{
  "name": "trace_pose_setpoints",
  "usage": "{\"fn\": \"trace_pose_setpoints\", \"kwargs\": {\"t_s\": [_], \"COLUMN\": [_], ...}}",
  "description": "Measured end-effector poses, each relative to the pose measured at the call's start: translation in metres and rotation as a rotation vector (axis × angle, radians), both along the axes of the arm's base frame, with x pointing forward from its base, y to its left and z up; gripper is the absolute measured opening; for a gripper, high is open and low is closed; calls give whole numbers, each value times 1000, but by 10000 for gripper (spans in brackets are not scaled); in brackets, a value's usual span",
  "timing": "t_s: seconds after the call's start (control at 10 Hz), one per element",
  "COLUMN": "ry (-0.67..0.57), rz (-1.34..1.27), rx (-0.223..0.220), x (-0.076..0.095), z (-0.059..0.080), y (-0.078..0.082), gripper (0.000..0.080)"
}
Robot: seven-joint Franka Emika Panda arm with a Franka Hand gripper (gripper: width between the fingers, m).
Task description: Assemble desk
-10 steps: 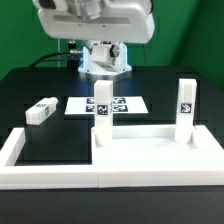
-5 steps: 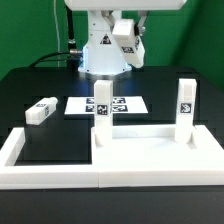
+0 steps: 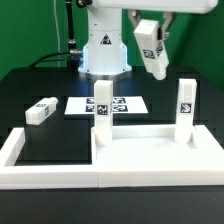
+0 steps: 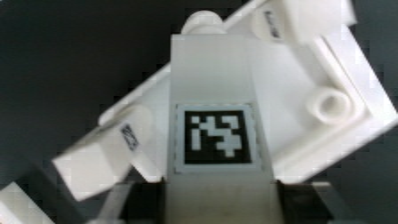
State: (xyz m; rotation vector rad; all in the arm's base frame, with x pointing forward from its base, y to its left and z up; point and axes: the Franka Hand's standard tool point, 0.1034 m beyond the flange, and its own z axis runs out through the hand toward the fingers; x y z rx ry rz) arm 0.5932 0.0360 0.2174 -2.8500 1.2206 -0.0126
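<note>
**A:** In the exterior view we see a black surface [image 3: 60, 85] in front of a green backdrop [image 3: 25, 25]. The arm's white base [image 3: 105, 55] stands at the back.

**B:** We also see the end effector [image 3: 150, 35] up high toward that view's right. It is pinching a tilted desk leg [image 3: 156, 62] well above the surface.

**A:** Below it the tabletop [image 3: 150, 150] lies flat, with two upright legs [image 3: 102, 110] standing on it, one near each far corner. A loose leg [image 3: 40, 110] lies toward that view's left. The marker board [image 3: 82, 104] lies behind the tabletop, and low white bars [image 3: 18, 150] fence the near side.

**B:** In the wrist view we see the pinched leg's tag [image 4: 214, 135] up close. There are white parts beyond it over the black, too blurred for us to name.
</note>
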Motion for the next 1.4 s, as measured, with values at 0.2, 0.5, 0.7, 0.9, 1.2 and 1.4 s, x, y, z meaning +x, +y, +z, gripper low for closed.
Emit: {"fn": "trace_pose_setpoints", "kwargs": {"t_s": [0.2,0.5,0.7,0.9,1.2,1.4], "ry": [-103,-89,-25,42,36,39], "rz": [-92,-87,-71,-48,-30,-27], "rx": [-5,-4,-97,-190,-193,-196], "x": [14,13,7,30,36,35], "z": [-3,-6,-9,3,-1,-3], "y": [4,5,7,26,32,34], "gripper": [288,288,288,288,288,288]}}
